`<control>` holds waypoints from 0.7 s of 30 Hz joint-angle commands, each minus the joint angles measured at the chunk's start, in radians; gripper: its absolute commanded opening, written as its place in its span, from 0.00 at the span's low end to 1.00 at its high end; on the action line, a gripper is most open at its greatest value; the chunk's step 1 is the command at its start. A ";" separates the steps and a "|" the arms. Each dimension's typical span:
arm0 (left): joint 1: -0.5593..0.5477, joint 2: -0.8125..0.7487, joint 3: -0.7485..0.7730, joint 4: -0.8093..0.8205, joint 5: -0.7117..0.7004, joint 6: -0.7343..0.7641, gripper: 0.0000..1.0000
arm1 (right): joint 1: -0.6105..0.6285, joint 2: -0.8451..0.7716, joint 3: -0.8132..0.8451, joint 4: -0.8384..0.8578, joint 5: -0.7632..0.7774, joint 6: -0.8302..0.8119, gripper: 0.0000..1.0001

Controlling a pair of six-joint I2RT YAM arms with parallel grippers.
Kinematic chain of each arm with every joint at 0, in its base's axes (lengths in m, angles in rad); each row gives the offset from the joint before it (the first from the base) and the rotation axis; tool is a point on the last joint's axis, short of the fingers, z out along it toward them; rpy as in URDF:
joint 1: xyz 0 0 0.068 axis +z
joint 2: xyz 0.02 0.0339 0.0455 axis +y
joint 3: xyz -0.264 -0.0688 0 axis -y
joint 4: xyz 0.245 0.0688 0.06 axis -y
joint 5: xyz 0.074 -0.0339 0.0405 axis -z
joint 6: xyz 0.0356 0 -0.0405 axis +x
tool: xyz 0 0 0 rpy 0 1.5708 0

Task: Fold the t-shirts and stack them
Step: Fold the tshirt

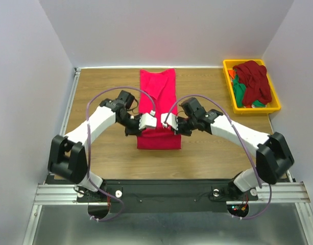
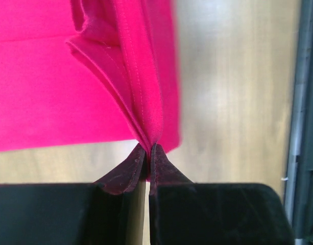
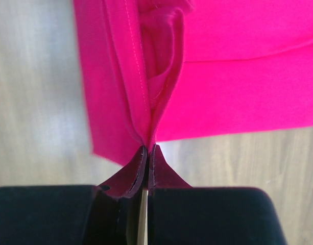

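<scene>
A crimson-pink t-shirt (image 1: 158, 89) lies as a long folded strip down the middle of the table. My left gripper (image 1: 152, 120) is shut on its left edge; in the left wrist view the jaws (image 2: 149, 148) pinch several cloth layers (image 2: 141, 76). My right gripper (image 1: 165, 122) is shut on its right edge; in the right wrist view it (image 3: 147, 149) pinches the hem (image 3: 130, 76). Both hold the cloth lifted above the strip's near part. A dark maroon t-shirt (image 1: 256, 79) lies heaped in the tray, over green (image 1: 239, 92) and orange (image 1: 231, 75) cloth.
A yellow plastic tray (image 1: 227, 64) stands at the far right corner. A metal rail (image 1: 69, 102) runs along the table's left edge. White walls close the back and sides. Bare wood (image 1: 105, 153) lies either side of the shirt.
</scene>
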 commanded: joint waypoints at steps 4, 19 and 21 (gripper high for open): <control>0.097 0.219 0.261 -0.052 0.019 0.119 0.00 | -0.126 0.187 0.225 0.000 -0.082 -0.161 0.01; 0.215 0.654 0.824 -0.146 -0.013 0.185 0.00 | -0.277 0.601 0.642 -0.003 -0.129 -0.248 0.00; 0.219 0.700 0.864 -0.146 -0.021 0.186 0.00 | -0.284 0.624 0.668 -0.003 -0.128 -0.254 0.01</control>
